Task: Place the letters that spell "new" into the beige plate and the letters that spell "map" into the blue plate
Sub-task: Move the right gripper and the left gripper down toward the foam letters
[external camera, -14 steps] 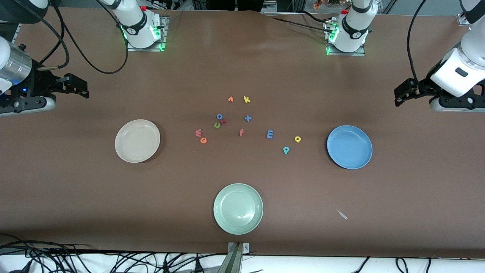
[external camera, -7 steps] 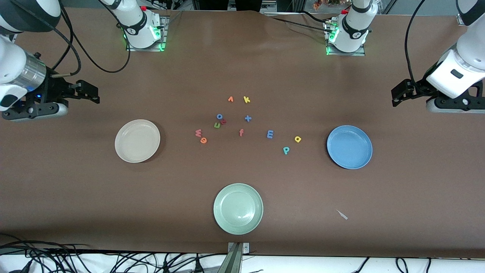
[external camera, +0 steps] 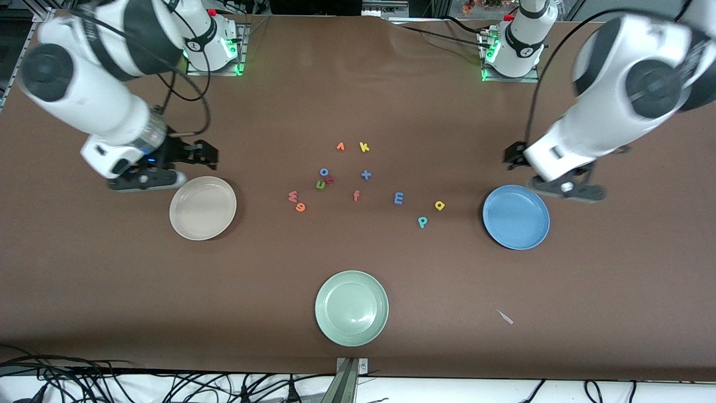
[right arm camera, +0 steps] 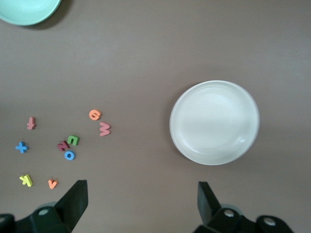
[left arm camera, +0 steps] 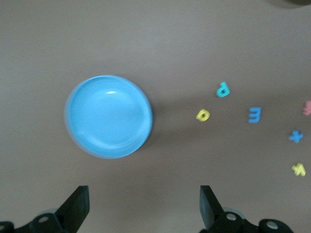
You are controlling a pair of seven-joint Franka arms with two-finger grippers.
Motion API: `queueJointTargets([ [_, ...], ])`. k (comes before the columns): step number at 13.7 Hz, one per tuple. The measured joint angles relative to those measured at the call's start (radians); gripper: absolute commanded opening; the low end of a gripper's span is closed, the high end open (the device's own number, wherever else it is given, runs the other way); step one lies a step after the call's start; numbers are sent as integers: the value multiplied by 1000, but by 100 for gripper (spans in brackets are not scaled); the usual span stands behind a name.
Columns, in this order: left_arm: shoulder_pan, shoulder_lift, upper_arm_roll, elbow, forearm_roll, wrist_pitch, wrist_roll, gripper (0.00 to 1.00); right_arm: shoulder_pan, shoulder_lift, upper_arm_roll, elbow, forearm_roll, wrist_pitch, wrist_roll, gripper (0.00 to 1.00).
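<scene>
The beige plate (external camera: 202, 208) (right arm camera: 214, 122) and the blue plate (external camera: 516, 217) (left arm camera: 108, 116) lie empty. Between them on the table lie the green n (external camera: 320, 184) (right arm camera: 73, 140), orange e (external camera: 300, 207) (right arm camera: 95, 114) and pink w (external camera: 292, 196) (right arm camera: 104, 128), then the blue m (external camera: 398, 198) (left arm camera: 254, 114), teal p (external camera: 422, 222) (left arm camera: 222, 90) and yellow a (external camera: 439, 205) (left arm camera: 202, 114). My right gripper (external camera: 208, 155) (right arm camera: 141, 191) hangs open over the table by the beige plate's rim. My left gripper (external camera: 512, 155) (left arm camera: 143, 194) hangs open by the blue plate's rim. Neither holds anything.
A pale green plate (external camera: 351, 308) sits nearest the front camera. Other letters lie among the task's: orange f (external camera: 356, 195), small red letter (external camera: 330, 179), blue o (external camera: 324, 172), blue plus (external camera: 366, 174), yellow k (external camera: 364, 147), orange v (external camera: 340, 146). A white scrap (external camera: 505, 317) lies beside the green plate.
Both arms have swung in from the table's ends, each gripper now close to its plate. Letters and plates have not moved.
</scene>
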Motion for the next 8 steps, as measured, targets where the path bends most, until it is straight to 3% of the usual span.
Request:
queueJointTargets([
  [4, -68, 168, -6, -1, 0, 217, -140, 100, 113, 81, 4, -32, -64, 97, 118, 100],
  [8, -154, 291, -9, 0, 0, 377, -296, 100, 165, 152, 4, -138, -69, 295, 127, 100],
])
